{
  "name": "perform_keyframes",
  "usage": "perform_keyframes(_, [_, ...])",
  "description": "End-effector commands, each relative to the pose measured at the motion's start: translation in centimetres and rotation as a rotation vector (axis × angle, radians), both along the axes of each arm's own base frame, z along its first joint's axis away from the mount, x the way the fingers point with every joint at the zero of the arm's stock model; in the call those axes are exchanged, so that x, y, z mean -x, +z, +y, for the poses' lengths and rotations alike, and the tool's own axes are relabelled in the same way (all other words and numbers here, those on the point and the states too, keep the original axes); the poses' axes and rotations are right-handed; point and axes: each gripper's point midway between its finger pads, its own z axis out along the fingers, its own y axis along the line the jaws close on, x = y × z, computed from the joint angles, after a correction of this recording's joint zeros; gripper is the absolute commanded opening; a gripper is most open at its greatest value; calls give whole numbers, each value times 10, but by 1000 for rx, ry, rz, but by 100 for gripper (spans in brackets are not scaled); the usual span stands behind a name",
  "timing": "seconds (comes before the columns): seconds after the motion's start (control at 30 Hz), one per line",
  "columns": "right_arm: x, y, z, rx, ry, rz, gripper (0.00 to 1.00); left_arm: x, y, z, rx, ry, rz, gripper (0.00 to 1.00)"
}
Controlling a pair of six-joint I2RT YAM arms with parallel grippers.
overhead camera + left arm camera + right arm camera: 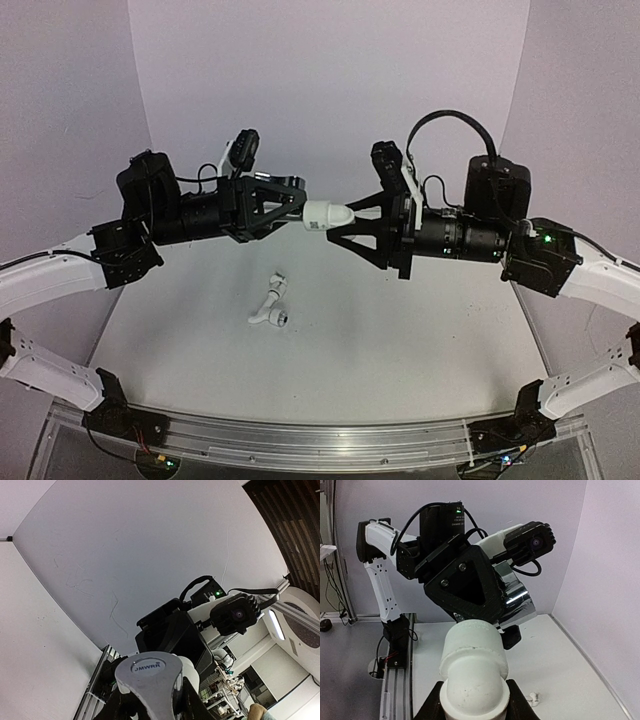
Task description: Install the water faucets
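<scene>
A white plastic pipe elbow point(328, 215) hangs in mid-air between my two grippers, high above the table. My right gripper point(362, 216) is shut on its rounded end; in the right wrist view the elbow point(474, 660) sits between the black fingers point(516, 702), with the right gripper point(474, 702) at the bottom edge. My left gripper point(288, 208) is shut on a chrome faucet point(516, 599), which meets the elbow's open end. In the left wrist view the faucet's chrome handle point(150, 675) with a "JMWRR" cap fills the space above the left gripper point(150, 707).
A second small white plastic pipe piece point(270, 308) lies on the white table point(400, 350) below the grippers; it shows small in the right wrist view point(533, 698). Purple walls enclose the back and sides. An aluminium rail point(300, 440) runs along the near edge.
</scene>
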Motion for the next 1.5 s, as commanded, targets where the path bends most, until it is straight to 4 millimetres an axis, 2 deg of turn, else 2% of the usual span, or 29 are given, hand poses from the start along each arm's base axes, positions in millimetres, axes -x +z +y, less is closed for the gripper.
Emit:
perform_keyframes(0.0, [-8, 69, -20, -277, -52, 249, 5, 3, 24, 19, 73, 100, -243, 0])
perform_keyframes(0.13, [-16, 65, -21, -313, -46, 426, 0, 0, 21, 23, 65, 162, -305, 0])
perform_keyframes(0.23, [-17, 61, -20, -319, -21, 508, 0, 0, 21, 25, 72, 191, -344, 0])
perform_keyframes(0.43, [-20, 58, -20, -329, -9, 601, 0, -1, 27, 30, 77, 244, -404, 0])
perform_keyframes(0.53, [-18, 57, -18, -318, 8, 589, 0, -2, 29, 31, 79, 248, -404, 0])
perform_keyframes(0.57, [-18, 57, -18, -309, 11, 565, 6, -2, 29, 30, 78, 246, -398, 0])
perform_keyframes(0.67, [-14, 58, -17, -264, 27, 425, 44, -3, 27, 28, 68, 237, -363, 0])
perform_keyframes(0.7, [-13, 58, -18, -241, 28, 348, 53, -4, 25, 26, 57, 232, -350, 0])
perform_keyframes(0.8, [-14, 47, -20, -119, 7, 128, 69, -5, 18, 22, 21, 211, -315, 0])
perform_keyframes(0.9, [-28, 28, -25, 59, -64, -118, 77, -8, 10, 20, -21, 214, -282, 0])
perform_keyframes(0.93, [-32, 18, -27, 125, -75, -163, 80, -9, 8, 20, -32, 214, -275, 0])
perform_keyframes(1.03, [-31, 11, -27, 246, -49, -265, 83, -12, 4, 21, -45, 232, -256, 0])
perform_keyframes(1.23, [-13, -19, -3, 425, 30, -273, 95, -19, -4, 16, -69, 245, -232, 0])
perform_keyframes(1.47, [-12, -40, 18, 494, 32, -221, 94, -23, -9, 11, -73, 241, -214, 0])
